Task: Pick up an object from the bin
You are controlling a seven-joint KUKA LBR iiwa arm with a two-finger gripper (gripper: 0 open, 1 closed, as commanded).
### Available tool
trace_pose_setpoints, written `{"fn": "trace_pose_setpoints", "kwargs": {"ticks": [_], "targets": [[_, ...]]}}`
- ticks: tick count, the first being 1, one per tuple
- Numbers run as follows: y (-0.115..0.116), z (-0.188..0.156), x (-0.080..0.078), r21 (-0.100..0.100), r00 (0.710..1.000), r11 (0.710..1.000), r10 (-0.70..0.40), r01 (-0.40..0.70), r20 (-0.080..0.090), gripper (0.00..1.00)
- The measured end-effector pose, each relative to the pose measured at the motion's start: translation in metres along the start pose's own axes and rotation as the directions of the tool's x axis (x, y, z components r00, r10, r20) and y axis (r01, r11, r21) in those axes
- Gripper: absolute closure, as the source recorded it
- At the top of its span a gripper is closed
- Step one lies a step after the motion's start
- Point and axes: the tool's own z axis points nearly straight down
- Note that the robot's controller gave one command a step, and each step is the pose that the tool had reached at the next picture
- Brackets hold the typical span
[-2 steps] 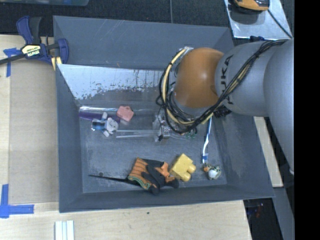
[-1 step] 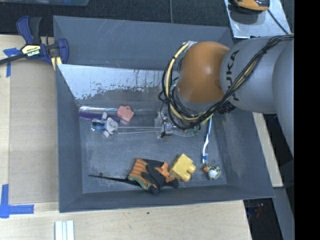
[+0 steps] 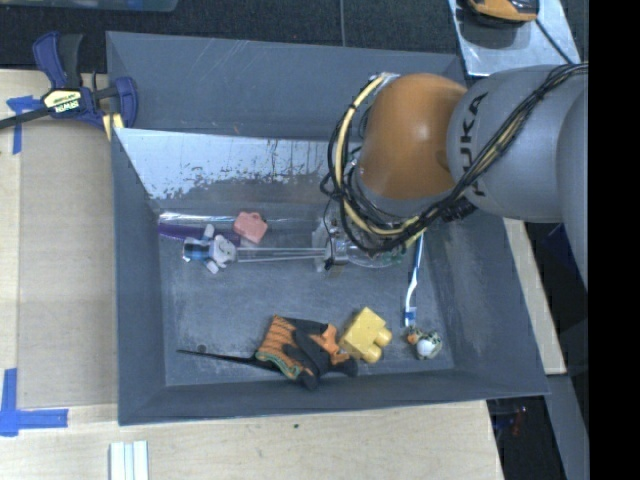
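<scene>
Hanging over the bin point(image 3: 300, 408) right of centre, toward 3 o'clock: gripper point(image 3: 335, 250), tucked beneath the arm's orange cover point(image 3: 405, 133). Grip state: cannot tell, masked by cover and cables.

Right below it: the right end of a long clear rod-like piece point(image 3: 280, 255); contact or not, unclear. Purple cap point(image 3: 180, 230) at the far end. Long axis 9 to 3 o'clock, dipping slightly toward 4 at the gripper end, whole length stretching off toward 9.

Just beside the rod on its 12 side: small pink lump point(image 3: 250, 228). Near the purple end: white-and-blue bit point(image 3: 212, 252).

Toward 6 from the gripper, well apart: yellow block point(image 3: 366, 336), with an orange-and-black glove-like thing point(image 3: 295, 348) at its 9 and a small round thing point(image 3: 426, 345) at its 3.

Judged nearest candidate: the clear piece. Closing across it, 12 to 6, probably called for; gripped at its end, likely to pivot.
</scene>
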Motion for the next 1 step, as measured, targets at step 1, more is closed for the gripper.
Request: {"fn": "trace_pose_setpoints", "kwargs": {"ticks": [1], "targets": [[-0.0001,-0.014,-0.0003,0.0,1.0,1.0,0.0,0.0,0.001,1.0]]}}
